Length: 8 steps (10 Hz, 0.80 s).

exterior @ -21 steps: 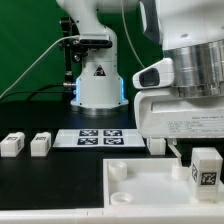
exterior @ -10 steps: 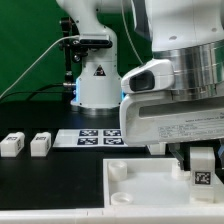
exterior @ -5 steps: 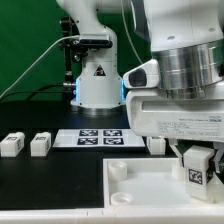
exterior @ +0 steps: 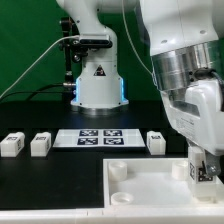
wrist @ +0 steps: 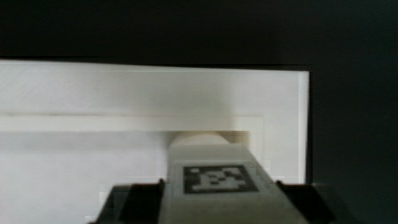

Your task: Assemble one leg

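My gripper (exterior: pixel 203 168) is shut on a small white leg (exterior: pixel 201 170) with a black-and-white tag and holds it upright at the near right corner of the large white panel (exterior: pixel 140 195) on the exterior view's right. In the wrist view the leg (wrist: pixel 217 170) sits between my dark fingers (wrist: pixel 135 203), its far end at a round corner socket (wrist: pixel 210 139) of the panel (wrist: pixel 107 140). Whether the leg touches the socket I cannot tell. Three more legs lie on the table: two at the exterior view's left (exterior: pixel 12 144) (exterior: pixel 40 144) and one by the marker board (exterior: pixel 154 142).
The marker board (exterior: pixel 98 138) lies behind the panel. The robot base (exterior: pixel 96 80) stands at the back with a cable at the exterior view's left. Another corner socket (exterior: pixel 117 171) rises at the panel's near left corner.
My wrist has turned with the leg in it. The leg hangs about as high as before over the panel's near right corner.
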Motion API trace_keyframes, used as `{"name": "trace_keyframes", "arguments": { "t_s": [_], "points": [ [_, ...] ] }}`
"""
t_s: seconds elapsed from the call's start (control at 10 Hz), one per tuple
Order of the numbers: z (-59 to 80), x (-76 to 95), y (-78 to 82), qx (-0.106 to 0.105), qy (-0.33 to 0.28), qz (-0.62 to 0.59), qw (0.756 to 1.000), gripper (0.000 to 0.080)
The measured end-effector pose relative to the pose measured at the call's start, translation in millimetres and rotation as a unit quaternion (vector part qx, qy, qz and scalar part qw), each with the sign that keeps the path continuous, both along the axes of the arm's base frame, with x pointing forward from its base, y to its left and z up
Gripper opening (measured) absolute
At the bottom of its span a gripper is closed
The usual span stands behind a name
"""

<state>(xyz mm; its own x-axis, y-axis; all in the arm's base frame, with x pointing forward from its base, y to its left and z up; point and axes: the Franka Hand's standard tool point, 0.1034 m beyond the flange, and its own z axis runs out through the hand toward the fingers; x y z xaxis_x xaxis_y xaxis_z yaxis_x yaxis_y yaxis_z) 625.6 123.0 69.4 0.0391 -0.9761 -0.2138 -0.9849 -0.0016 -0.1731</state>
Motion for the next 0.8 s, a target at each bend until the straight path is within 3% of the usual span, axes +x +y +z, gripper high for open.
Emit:
{"name": "trace_keyframes", "arguments": {
  "t_s": [0.1,0.2,0.3,0.4,0.5,0.6,0.8],
  "points": [
    [-0.2,-0.2,0.0,-0.003,-0.004,0.018,1.000,0.0370],
    [-0.2,-0.8,0.0,-0.007,-0.005,0.038,0.999,0.0370],
    [0.2,-2.5,-0.1,-0.017,-0.012,0.116,0.993,0.0522],
    [0.8,-2.6,-1.5,-0.030,-0.024,0.206,0.978,0.0522],
    [1.2,-5.7,0.6,-0.045,-0.023,0.306,0.951,0.0624],
    [2.8,-7.3,8.6,-0.065,-0.019,0.395,0.916,0.0644],
    [2.9,-5.5,7.1,-0.076,-0.042,0.490,0.867,0.0649]
  ]
}}
